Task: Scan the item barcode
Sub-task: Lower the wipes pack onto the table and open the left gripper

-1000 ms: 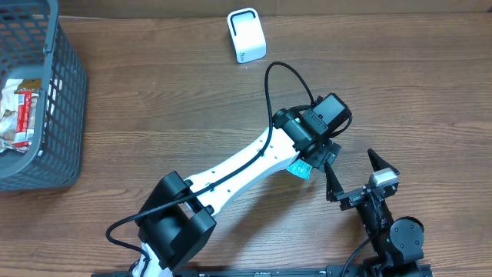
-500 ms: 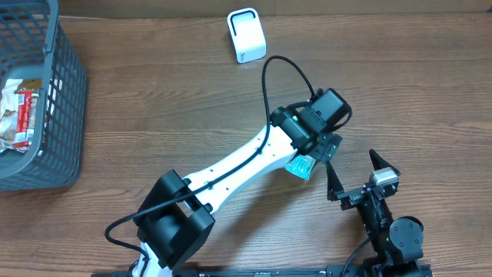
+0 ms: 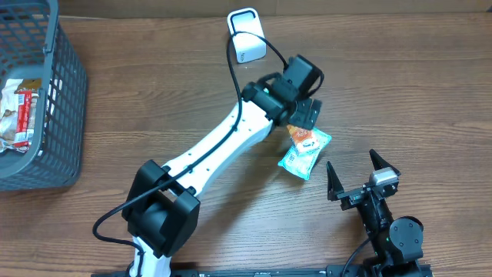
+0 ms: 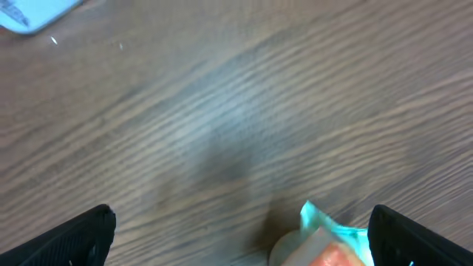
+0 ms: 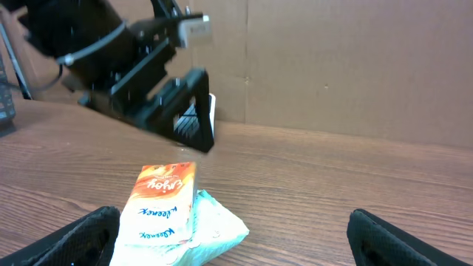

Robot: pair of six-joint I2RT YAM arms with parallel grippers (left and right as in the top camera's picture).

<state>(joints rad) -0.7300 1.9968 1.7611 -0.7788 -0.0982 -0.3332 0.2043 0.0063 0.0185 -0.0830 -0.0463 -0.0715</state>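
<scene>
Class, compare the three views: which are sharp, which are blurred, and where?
Overhead: sharp throughout, evenly lit, the packet clear on the table. Left wrist: the whole frame is smeared, the wood grain soft, the packet's corner barely readable. Right wrist: the packet's print is crisp, the left arm behind it blurred.

Overhead looks straight down on the table (image 3: 154,100). Left wrist looks down close; right wrist sits low, facing level. All share the packet (image 3: 305,151).
</scene>
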